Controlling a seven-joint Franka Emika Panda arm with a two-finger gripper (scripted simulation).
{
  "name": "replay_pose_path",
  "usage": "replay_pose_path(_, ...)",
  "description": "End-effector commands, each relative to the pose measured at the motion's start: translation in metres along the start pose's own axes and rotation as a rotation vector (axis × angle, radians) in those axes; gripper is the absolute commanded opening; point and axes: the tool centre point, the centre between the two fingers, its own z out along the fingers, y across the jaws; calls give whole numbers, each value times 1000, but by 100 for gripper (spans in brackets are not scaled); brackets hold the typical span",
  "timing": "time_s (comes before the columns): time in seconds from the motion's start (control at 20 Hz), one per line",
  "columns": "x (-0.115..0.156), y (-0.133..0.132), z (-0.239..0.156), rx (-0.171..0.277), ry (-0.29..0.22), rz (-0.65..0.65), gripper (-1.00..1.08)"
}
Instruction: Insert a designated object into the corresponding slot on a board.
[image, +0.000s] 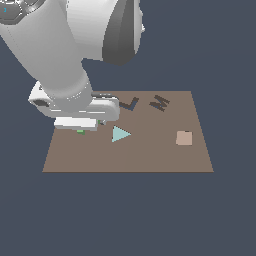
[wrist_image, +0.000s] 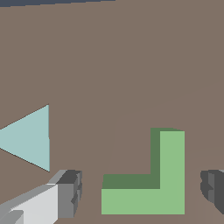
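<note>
The green L-shaped block (wrist_image: 162, 192) lies flat on the brown board (wrist_image: 109, 65). My gripper (wrist_image: 141, 190) is open and low over it. One dark finger (wrist_image: 68, 192) stands on one side of the block and the other on the opposite side, with a gap to each. In the exterior view the gripper (image: 82, 127) covers most of the block, and only a green sliver (image: 80, 131) shows near the board's (image: 125, 160) left part. The dark L-shaped slot (image: 130, 104) lies at the board's far edge, to the exterior view's right of the gripper.
A cyan triangle (image: 120, 134) (wrist_image: 30, 139) lies on the board close to the gripper. A dark M-shaped recess (image: 160, 102) sits beside the L slot. A small pink piece (image: 184, 138) lies toward the exterior view's right.
</note>
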Motion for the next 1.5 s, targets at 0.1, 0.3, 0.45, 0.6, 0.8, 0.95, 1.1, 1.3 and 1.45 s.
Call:
replay_pose_path(0.1, 2, 3, 4, 2, 2, 1, 100)
replay_pose_path(0.3, 2, 3, 6, 1, 1, 2, 100)
replay_pose_path(0.45, 2, 3, 14, 2, 1, 2, 100)
replay_pose_path(0.6, 2, 3, 22, 2, 2, 1, 100)
replay_pose_path(0.8, 2, 3, 24, 2, 2, 1, -100)
replay_pose_path(0.95, 2, 3, 24, 2, 2, 1, -100)
replay_pose_path(1.1, 2, 3, 24, 2, 2, 1, -100)
replay_pose_path(1.3, 2, 5, 22, 1, 3, 4, -100)
replay_pose_path(1.45, 3, 3, 19, 2, 2, 2, -100)
